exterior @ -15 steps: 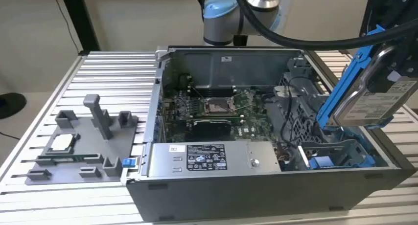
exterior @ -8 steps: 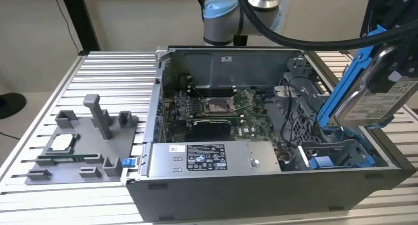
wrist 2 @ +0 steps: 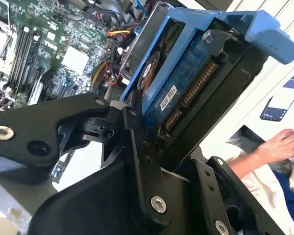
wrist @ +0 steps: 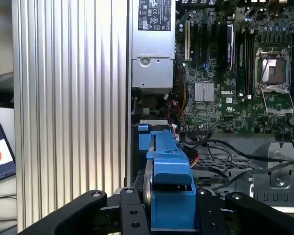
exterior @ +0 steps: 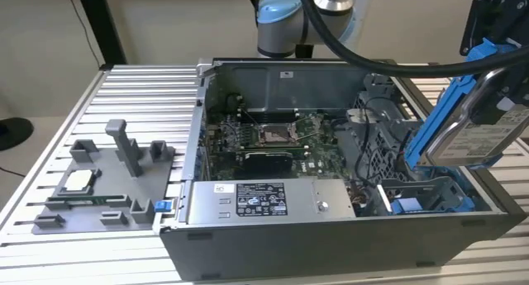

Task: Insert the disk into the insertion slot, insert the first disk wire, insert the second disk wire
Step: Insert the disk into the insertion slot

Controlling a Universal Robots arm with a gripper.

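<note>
The hand (wrist: 169, 218) is closed on the disk (exterior: 472, 131), clamping its blue carrier (wrist: 171, 178) from both sides. The disk is held over the open case (exterior: 331, 238), long axis steeply tilted, lower end aimed at the insertion slot (exterior: 423, 197) below the hand. The lower edge appears just short of the slot; contact cannot be confirmed.

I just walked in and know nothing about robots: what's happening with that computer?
The robot's gripper holds the disk, in its blue carrier, tilted above the open PC case. The insertion slot below, with blue rails, has no disk in it yet. A person's hand is off to the side.
</note>
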